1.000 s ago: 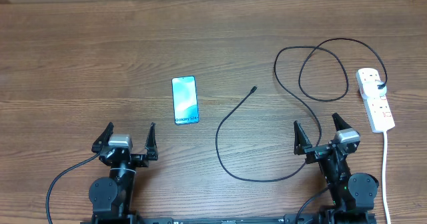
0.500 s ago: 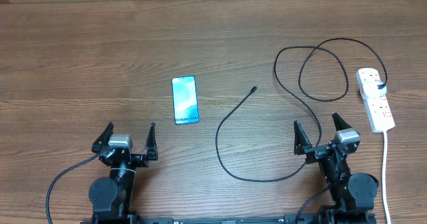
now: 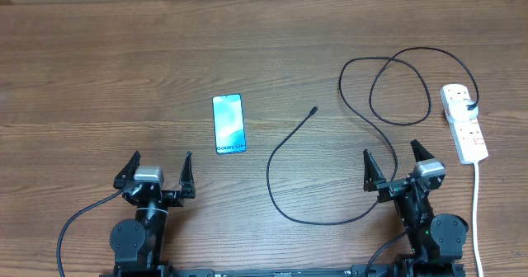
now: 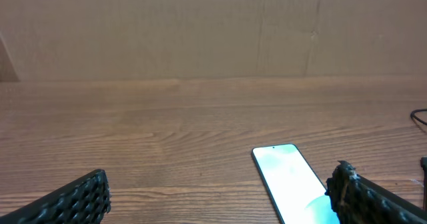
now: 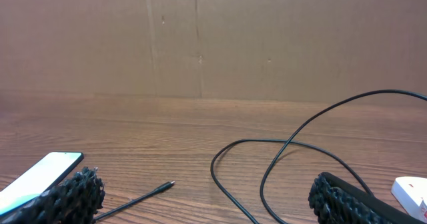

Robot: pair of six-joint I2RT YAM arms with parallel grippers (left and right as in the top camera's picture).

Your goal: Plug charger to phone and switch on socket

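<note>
While left gripper (image 3: 162, 155) and right gripper (image 3: 390, 148) gape empty, grained wooden bench (image 3: 99, 63) holds flat phone (image 3: 228, 124), looped black cable (image 3: 267, 171), white oblong power strip (image 3: 464, 129); cardboard wall (image 4: 200, 31).

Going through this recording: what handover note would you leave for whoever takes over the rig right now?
Left claw: open, empty.
Right claw: open, empty.
Phone: flat, screen up, ahead and right of the left claw.
Charger: loose loops on the table, connector tip right of the phone, not touching it; black plug at the socket on the far right.
Done: nothing yet at the phone.
Left: plug connector tip into phone, switch on socket.
</note>
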